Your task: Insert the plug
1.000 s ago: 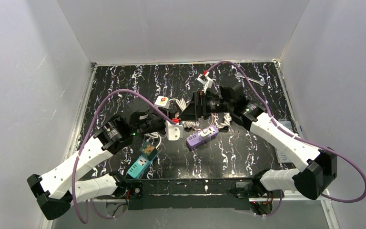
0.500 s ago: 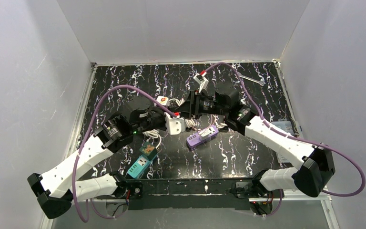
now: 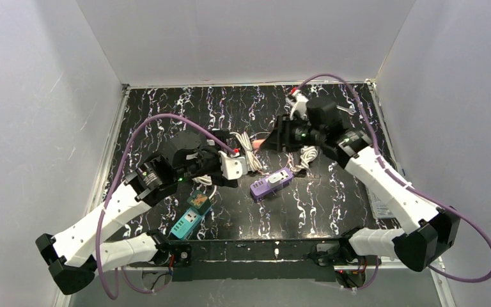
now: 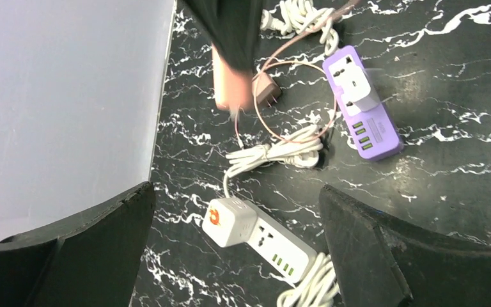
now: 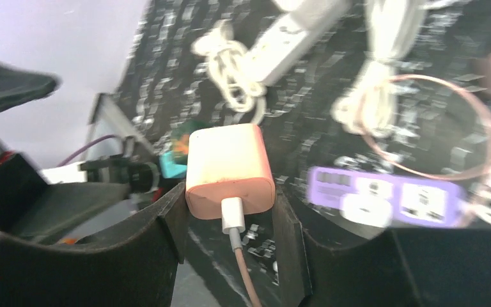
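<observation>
Our right gripper (image 5: 230,195) clenched the plug (image 5: 229,167), left gripper (image 4: 236,211) gaped empty; we judged its prongs must square over the purple strip (image 4: 364,109) first.

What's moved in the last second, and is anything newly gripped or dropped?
The right gripper swung rightward and toward the far wall, away from the left gripper; it is shut on the pink charger, though earlier views don't show that grasp. The left gripper, open, crept slightly farther out. The purple power strip and teal power strip stayed put.
</observation>
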### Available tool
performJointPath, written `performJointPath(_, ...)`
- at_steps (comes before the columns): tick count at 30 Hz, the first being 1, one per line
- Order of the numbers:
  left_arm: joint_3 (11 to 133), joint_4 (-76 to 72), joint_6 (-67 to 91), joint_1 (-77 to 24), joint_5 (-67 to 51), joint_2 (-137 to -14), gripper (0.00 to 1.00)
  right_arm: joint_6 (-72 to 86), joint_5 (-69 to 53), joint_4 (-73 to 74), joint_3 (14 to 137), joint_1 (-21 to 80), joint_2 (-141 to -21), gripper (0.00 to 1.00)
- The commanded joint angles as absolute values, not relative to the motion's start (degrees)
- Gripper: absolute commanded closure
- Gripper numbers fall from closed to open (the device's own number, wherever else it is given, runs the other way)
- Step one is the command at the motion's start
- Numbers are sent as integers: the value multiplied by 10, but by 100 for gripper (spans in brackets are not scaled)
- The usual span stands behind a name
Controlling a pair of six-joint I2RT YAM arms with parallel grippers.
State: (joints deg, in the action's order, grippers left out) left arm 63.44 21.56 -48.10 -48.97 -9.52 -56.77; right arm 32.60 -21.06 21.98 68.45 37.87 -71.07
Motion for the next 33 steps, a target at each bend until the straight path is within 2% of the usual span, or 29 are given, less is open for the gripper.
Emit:
performJointPath(1,614,254,-454,-492,-88,-528,2,176,-149,464,775,312,-715,69)
performJointPath(5,605,296,-418,-492,-81,-526,2,119,-69,591,812,299,-760,75)
performJointPath(10,590,316,-399,-492,-90,-519,2,105,-4,633,810,299,-789,74)
performJointPath(21,597,327,-387,-489,-102,-531,2,93,-43,587,764,308,-848,72)
performJointPath(33,602,339,-380,-482,-107,-538,2,95,-4,525,741,342,-907,75)
